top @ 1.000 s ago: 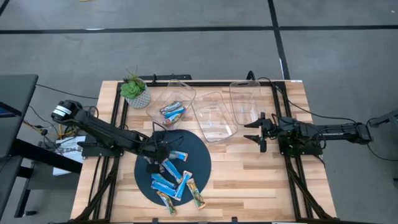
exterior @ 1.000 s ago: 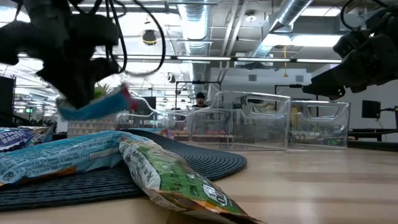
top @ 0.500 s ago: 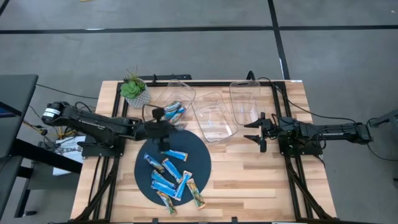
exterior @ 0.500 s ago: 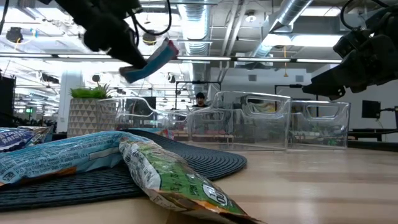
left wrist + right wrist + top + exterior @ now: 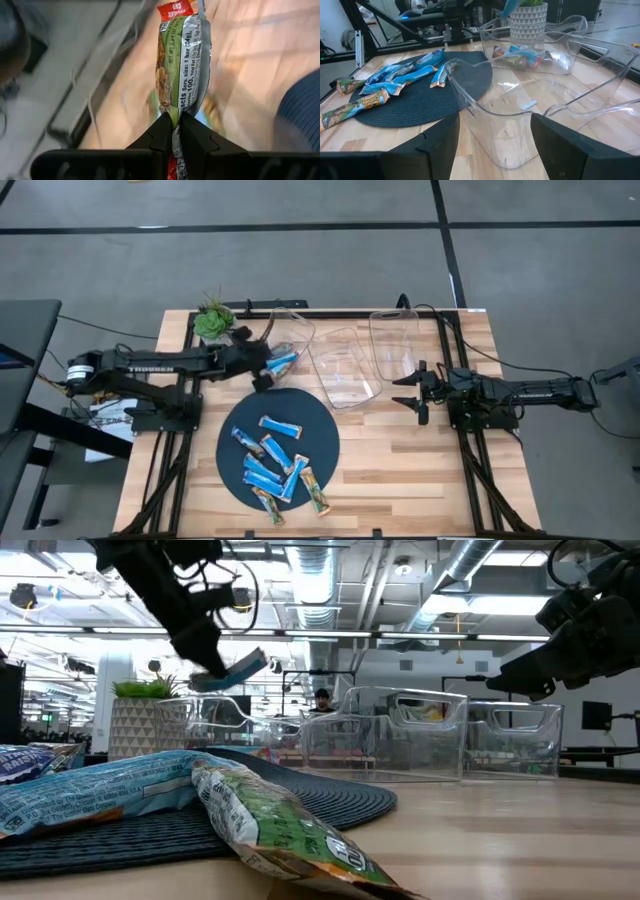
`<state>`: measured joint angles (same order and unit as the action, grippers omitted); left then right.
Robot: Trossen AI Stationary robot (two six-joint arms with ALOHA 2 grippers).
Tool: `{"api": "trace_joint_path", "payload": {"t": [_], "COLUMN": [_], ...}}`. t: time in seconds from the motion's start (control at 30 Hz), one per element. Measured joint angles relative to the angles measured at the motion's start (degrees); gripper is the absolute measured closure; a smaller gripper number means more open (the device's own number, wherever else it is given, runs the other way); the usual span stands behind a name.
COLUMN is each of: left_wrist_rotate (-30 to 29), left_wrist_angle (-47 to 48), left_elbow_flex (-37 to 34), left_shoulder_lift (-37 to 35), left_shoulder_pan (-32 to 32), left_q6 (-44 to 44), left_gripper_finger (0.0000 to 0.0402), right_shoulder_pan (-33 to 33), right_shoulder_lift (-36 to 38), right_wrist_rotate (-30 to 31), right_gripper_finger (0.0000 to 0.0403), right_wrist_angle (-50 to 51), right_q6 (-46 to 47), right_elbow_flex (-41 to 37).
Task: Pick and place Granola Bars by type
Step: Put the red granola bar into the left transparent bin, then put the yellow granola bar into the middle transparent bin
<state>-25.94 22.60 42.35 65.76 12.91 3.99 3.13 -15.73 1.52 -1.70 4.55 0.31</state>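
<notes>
Bar [image 5: 182,60] pinched, green-white wrapper, red ends

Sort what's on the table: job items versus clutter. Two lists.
Job:
bar in left hand
bars on mat
bars in left bin
middle bin
right bin

Clutter:
plant
idle right hand
</notes>
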Motion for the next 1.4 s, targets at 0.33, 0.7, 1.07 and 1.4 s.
{"api": "trace_joint_path", "payload": {"t": [0.33,0.7,1.07,1.4], "left_wrist_rotate": [5.28,7.65,8.81,9.14], "left_wrist_angle": [8.23,8.8,8.14,-1.89], "left_elbow_flex": [0.0,0.0,0.0,0.0], "left_shoulder_lift": [0.0,0.0,0.0,-0.02], "left_shoulder_pan": [4.41,4.41,4.32,-2.74], "left_q6": [-1.57,-1.55,-1.75,4.58], "left_gripper_finger": [0.0374,0.0365,0.0271,0.0261], "right_shoulder_pan": [0.0,0.0,-0.01,0.01], "right_shoulder_lift": [0.0,0.0,0.0,0.0], "right_wrist_rotate": [0.0,0.0,0.0,0.0], "right_gripper_finger": [0.0163,0.0163,0.0163,0.0163], "right_wrist_angle": [0.01,0.0,-0.01,0.01], "right_q6": [0.0,0.0,0.01,0.01], "right_elbow_flex": [0.0,0.01,0.0,-0.01]}}
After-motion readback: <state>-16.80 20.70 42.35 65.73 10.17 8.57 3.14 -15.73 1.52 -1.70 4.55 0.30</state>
